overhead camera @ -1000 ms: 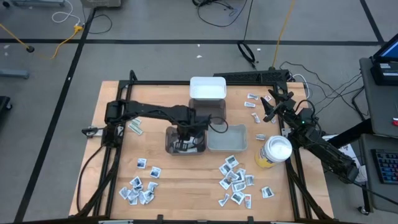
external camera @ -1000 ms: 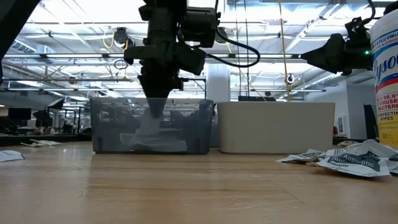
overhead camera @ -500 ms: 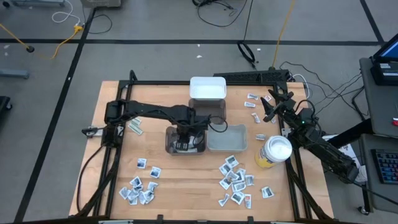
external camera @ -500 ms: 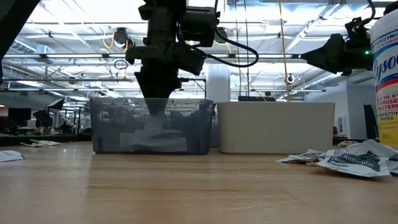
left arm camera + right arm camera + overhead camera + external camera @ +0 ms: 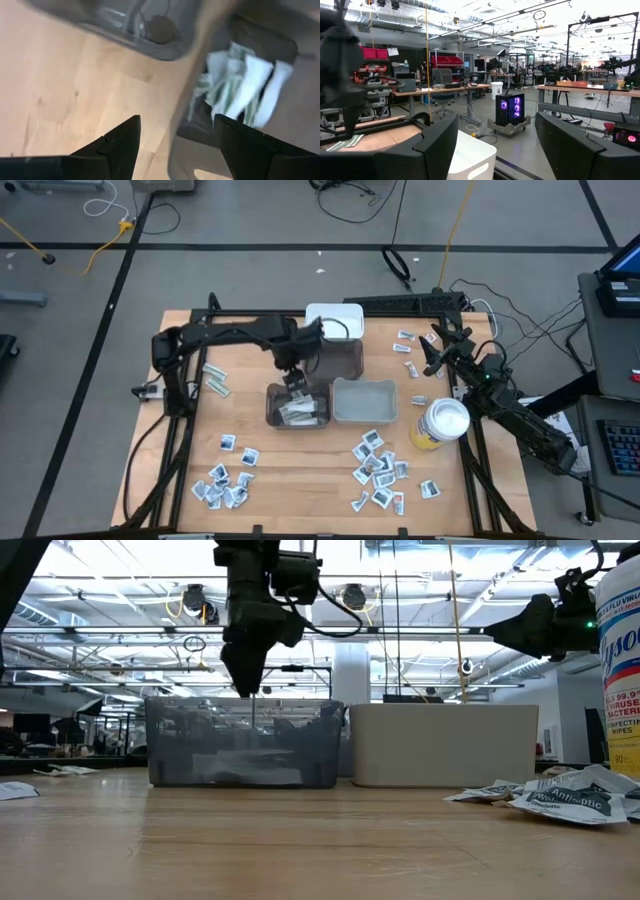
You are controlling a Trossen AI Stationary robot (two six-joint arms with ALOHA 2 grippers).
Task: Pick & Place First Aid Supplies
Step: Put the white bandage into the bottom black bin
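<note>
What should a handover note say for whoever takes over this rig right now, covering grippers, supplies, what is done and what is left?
Left gripper: jaws open, empty, raised over the dark bin.
Right gripper: jaws open, empty, waiting at the table's right edge.
Done: several white packets lie in the dark bin.
Left: packet pile front left, pile front right, a few packets near the right gripper, strip wrappers at left.
The grey bin and white bin appear to hold no packets.

left gripper (image 5: 295,377) risen from dark bin (image 5: 272,412) — fingers parted, packets (image 5: 298,412) dropped
</note>
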